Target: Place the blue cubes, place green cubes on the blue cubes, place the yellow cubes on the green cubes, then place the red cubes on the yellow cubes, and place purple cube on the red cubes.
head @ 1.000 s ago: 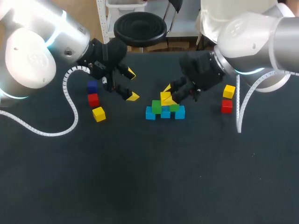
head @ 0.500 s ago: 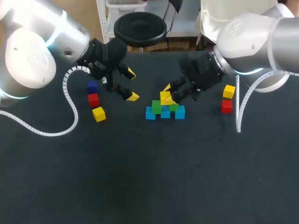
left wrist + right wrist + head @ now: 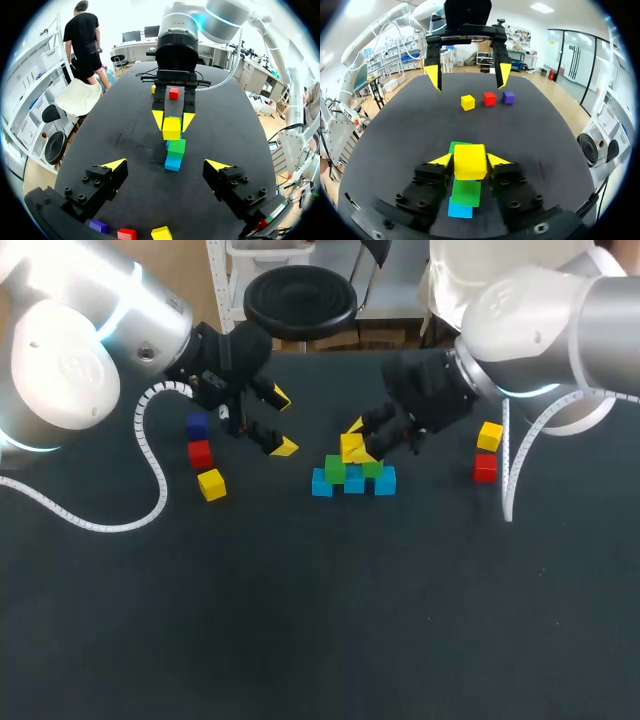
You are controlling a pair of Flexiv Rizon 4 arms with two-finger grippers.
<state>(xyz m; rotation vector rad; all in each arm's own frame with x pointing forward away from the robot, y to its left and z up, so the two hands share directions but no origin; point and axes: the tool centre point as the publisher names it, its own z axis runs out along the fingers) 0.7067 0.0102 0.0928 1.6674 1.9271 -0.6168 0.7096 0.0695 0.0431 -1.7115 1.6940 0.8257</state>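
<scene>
Yellow cube (image 3: 469,161) sits clamped in the right gripper (image 3: 361,443), just above the green cubes (image 3: 335,469) stacked on the blue cubes (image 3: 353,483). Released off-centre, it could, I judge, tip off or nudge the green layer askew. Left gripper (image 3: 282,422) hangs well apart, fingers spread.

Right tool (image 3: 470,160) clamping yellow cube (image 3: 469,163), green cube (image 3: 466,193) under it
</scene>
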